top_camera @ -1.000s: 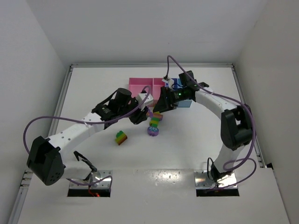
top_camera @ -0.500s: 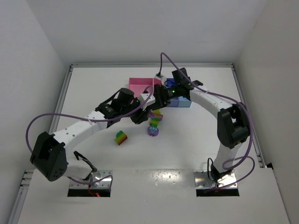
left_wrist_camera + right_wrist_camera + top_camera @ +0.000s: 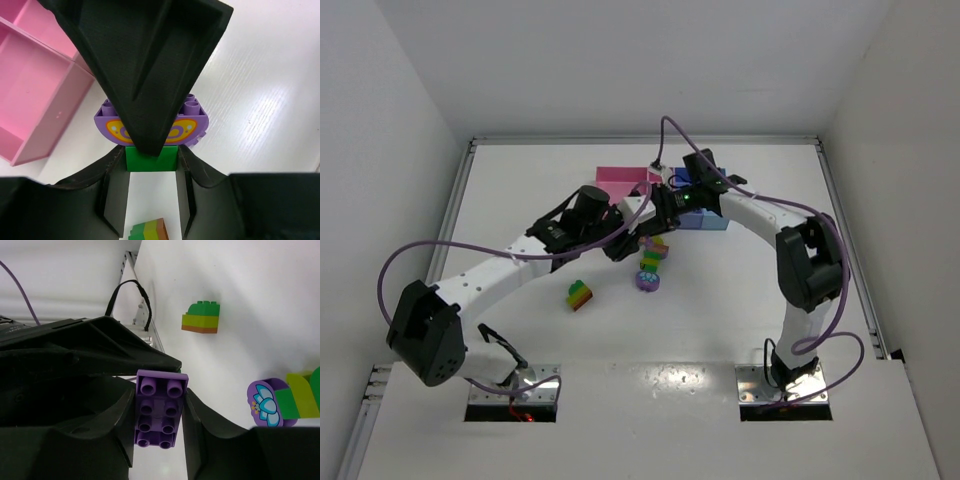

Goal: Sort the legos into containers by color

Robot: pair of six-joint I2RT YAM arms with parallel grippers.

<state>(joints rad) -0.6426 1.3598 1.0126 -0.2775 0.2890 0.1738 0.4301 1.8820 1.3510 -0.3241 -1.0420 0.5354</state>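
Observation:
My left gripper (image 3: 151, 156) is shut on a green brick (image 3: 161, 163). A purple half-round brick (image 3: 196, 119) with an orange pattern is joined to its far end. My right gripper (image 3: 160, 402) is shut on that purple brick (image 3: 156, 415), studs facing its camera. The two grippers meet over the table's middle, the left gripper (image 3: 623, 244) just below the right gripper (image 3: 658, 212). The held legos are partly hidden there. On the table lie a green-lime-brown stack (image 3: 579, 294), a multicoloured strip (image 3: 653, 254) and a round purple piece (image 3: 647, 281). The containers' pink compartments (image 3: 616, 178) lie behind the grippers.
A blue compartment (image 3: 710, 220) of the tray shows under the right arm. The pink tray's wall (image 3: 47, 135) is close on the left of the left gripper. White walls enclose the table on three sides. Purple cables loop over both arms.
The right gripper has moved left to the left gripper and shut on the purple brick. The left arm has barely shifted and stays shut on the green brick.

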